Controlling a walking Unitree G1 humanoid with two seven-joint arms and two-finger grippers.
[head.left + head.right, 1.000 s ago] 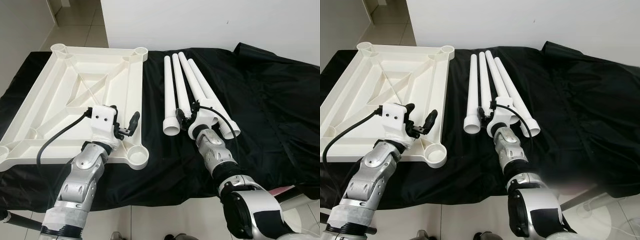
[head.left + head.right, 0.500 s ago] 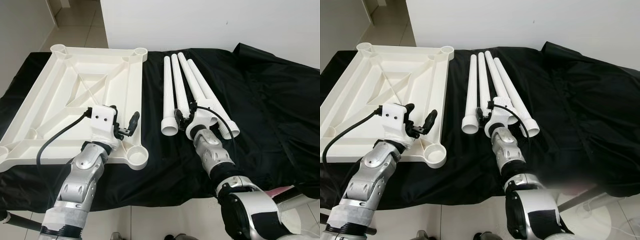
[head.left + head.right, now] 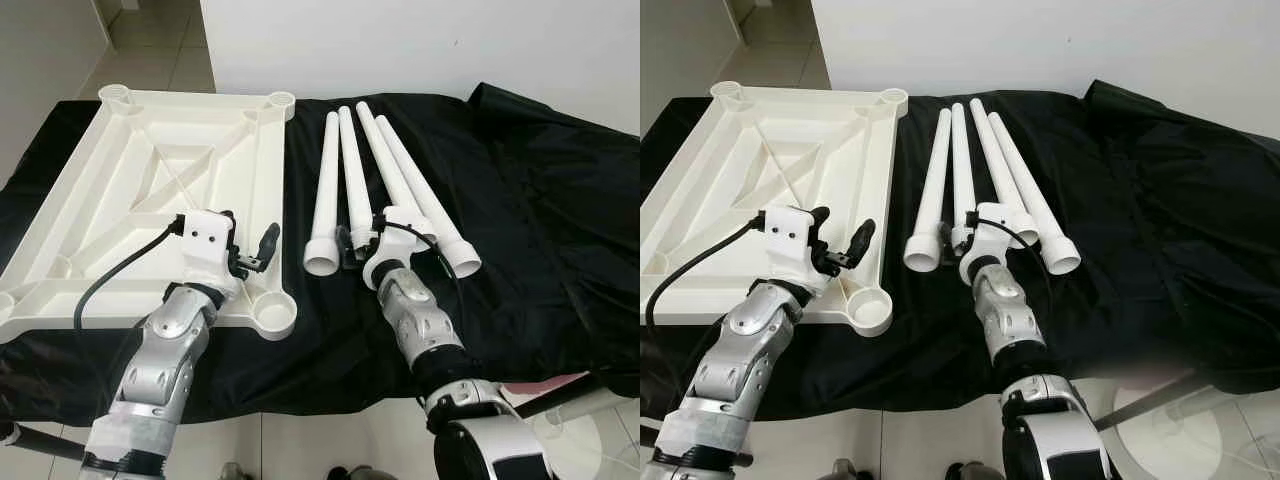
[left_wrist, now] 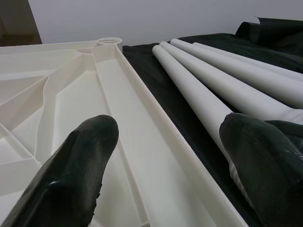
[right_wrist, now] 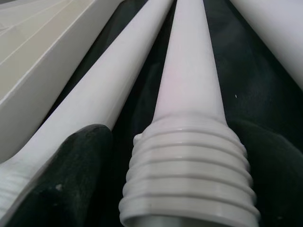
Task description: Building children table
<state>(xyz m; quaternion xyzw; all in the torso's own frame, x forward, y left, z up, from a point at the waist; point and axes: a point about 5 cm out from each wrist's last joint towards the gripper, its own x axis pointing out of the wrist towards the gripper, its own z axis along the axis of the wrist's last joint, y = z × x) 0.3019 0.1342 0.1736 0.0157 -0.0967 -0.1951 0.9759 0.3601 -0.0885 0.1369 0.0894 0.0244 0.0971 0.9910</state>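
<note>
The white tabletop (image 3: 140,130) lies upside down on the left of the black-covered table, with a round leg socket (image 3: 272,312) at its near right corner. Four white legs lie side by side to its right. My right gripper (image 3: 358,242) is open around the threaded end of the second leg (image 5: 189,175), one black finger (image 5: 61,179) on each side of it. The leftmost leg (image 3: 324,190) lies just beside that finger, angled towards the tabletop. My left gripper (image 3: 250,252) hangs open over the tabletop's right rim (image 4: 156,142), with nothing between its fingers.
The two other legs (image 3: 415,190) lie to the right of my right gripper. A black cloth (image 3: 540,200) covers the table, rumpled at the far right. A white wall stands behind, and tiled floor lies beyond the far left corner.
My right gripper has shifted left with the second leg's near end. The leftmost leg's near end has been pushed left, towards the tabletop. The left arm has not moved.
</note>
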